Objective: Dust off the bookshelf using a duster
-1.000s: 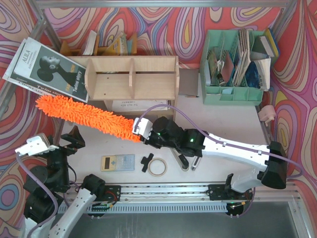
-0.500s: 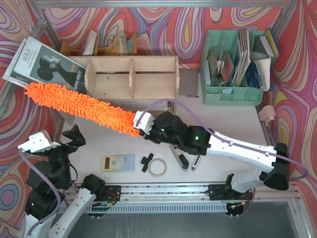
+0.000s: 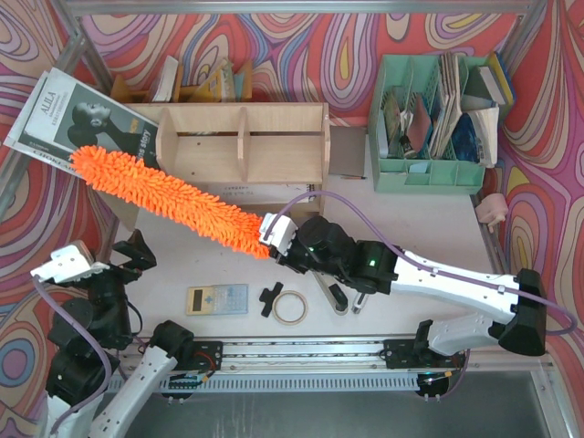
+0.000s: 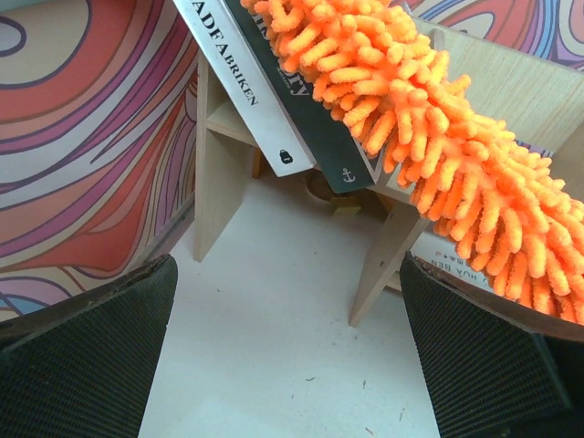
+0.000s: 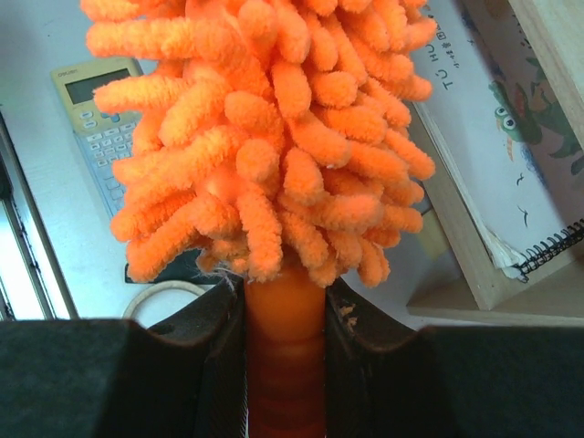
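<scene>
Top external: right end effector [image 3: 272, 235] clamped on duster [image 3: 164, 193] handle; left end effector [image 3: 108, 258] wide open, empty. Risk: tip dislodges magazine [image 3: 82, 123] leaning on bookshelf [image 3: 242, 137].

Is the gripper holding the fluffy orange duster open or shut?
Shut. The right gripper is squeezed against both sides of the duster, on its smooth orange handle just under the fluff.

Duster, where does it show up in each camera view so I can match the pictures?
Top external: duster lies diagonally, upper left to centre, handle in the right gripper.
Left wrist: fluffy head across the upper right.
Right wrist: centre, handle clamped at the bottom.
Shared landmark: the bookshelf, seen in all three.
</scene>
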